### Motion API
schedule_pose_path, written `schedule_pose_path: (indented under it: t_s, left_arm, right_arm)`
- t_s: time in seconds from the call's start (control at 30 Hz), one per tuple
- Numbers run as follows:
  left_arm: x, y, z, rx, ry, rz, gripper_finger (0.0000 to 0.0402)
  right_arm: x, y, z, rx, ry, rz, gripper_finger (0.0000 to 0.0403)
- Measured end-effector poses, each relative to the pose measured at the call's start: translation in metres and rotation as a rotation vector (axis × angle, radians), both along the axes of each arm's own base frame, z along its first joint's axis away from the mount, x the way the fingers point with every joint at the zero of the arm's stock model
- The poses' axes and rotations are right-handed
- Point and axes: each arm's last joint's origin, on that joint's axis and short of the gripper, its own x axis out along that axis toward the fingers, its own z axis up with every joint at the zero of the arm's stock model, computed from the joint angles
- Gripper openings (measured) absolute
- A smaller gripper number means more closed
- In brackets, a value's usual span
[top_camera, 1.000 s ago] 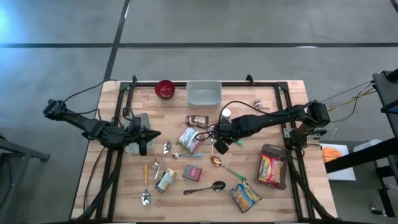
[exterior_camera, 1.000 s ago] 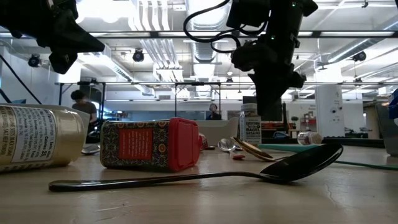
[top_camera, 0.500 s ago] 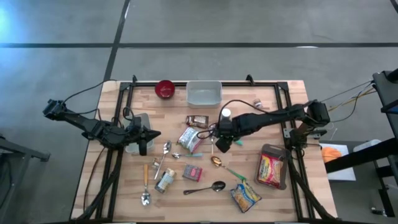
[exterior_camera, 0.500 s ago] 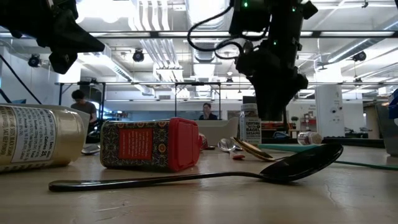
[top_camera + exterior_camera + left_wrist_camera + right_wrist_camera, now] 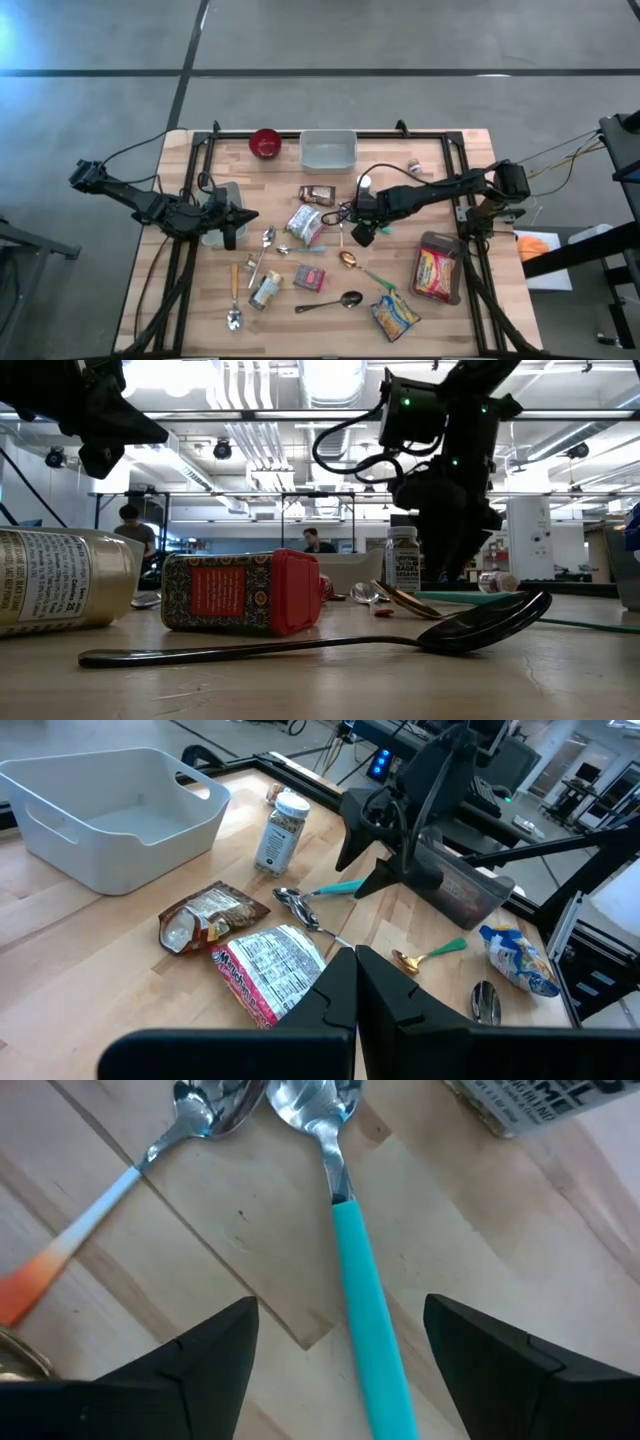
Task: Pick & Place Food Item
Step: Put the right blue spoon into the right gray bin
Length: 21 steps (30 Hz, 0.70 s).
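My right gripper (image 5: 345,1370) hangs open over the table's middle (image 5: 362,234), fingers pointing down. They stand on either side of a teal-handled spoon (image 5: 360,1300) without touching it. A white-and-orange-handled spoon (image 5: 120,1185) lies beside it. Food items stand or lie around: a red-and-white packet (image 5: 304,224), a brown packet (image 5: 317,193), a spice jar (image 5: 364,186), a yellow snack bag (image 5: 393,314). My left gripper (image 5: 355,982) is shut and empty at the table's left (image 5: 240,215).
A white bin (image 5: 328,149) and a red bowl (image 5: 265,143) stand at the far edge. A dark tray with a noodle packet (image 5: 433,270) sits at the right. A red tin (image 5: 245,592), a can (image 5: 60,580) and a black spoon (image 5: 330,640) lie near the front.
My right gripper has come down toward the table over the teal spoon and has opened its fingers. Nothing on the table has moved.
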Motion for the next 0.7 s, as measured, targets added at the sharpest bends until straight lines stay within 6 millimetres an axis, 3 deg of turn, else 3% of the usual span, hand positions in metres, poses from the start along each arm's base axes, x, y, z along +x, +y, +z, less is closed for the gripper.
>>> schedule_pose_path:
  t_s: [0.4,0.7]
  left_arm:
    - [0.000,0.000,0.000,0.001,0.000,0.000,0.0001]
    - [0.000,0.000,0.000,0.001,0.000,0.000,0.0001]
  right_arm:
    - [-0.004,0.000,-0.018,0.002,-0.060,0.004,0.0285]
    - [-0.003,0.001,-0.018,0.042,-0.090,-0.045,0.0285]
